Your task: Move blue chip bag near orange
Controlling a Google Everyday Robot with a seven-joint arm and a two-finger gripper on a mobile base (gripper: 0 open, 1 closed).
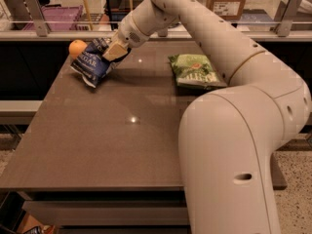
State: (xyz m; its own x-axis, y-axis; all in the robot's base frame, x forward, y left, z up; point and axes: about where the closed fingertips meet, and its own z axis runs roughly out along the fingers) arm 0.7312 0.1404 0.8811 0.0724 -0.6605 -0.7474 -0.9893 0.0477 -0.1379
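The blue chip bag is a crumpled navy foil bag with white lettering at the table's far left corner. It lies tilted, right beside the orange, which sits just behind its upper left edge. My gripper is at the bag's upper right edge, its tan fingers opening at the foil. The white arm reaches in from the right across the back of the table.
A green chip bag lies at the back right of the brown table. The arm's large near link covers the table's right side. A railing and a purple crate stand behind the table.
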